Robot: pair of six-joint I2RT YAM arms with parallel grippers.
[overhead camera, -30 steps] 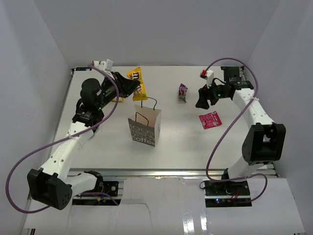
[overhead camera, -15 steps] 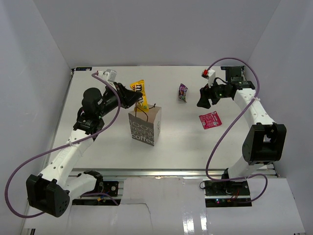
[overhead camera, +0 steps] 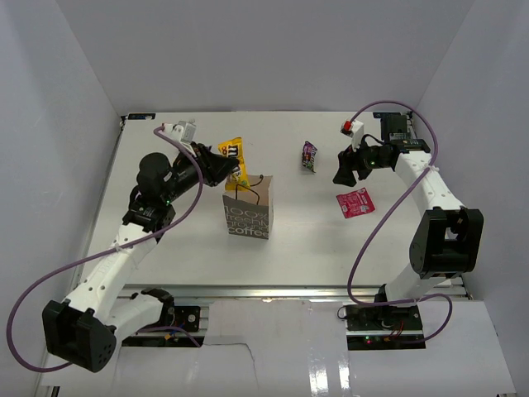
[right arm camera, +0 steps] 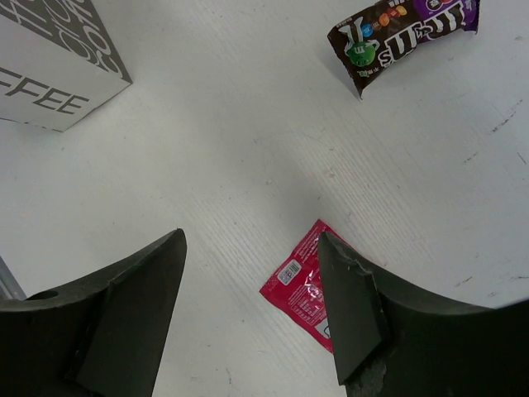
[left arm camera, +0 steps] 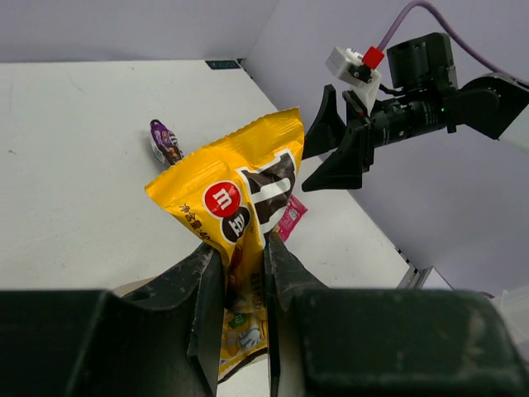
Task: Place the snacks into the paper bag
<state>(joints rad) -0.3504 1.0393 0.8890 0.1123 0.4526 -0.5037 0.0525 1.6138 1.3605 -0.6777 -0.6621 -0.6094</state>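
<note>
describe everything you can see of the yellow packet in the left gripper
The yellow packet is a shiny, crinkled wrapper with a round red logo and big brown letters. It is tilted upward, its lower part pinched in the shut left gripper, in the air at the paper bag's open top; whether it touches the bag is unclear.

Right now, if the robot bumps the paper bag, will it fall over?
Probably. The paper bag stands upright and narrow, so it looks light and tippy. The left gripper, shut on the yellow packet near its top, might nudge it.
</note>
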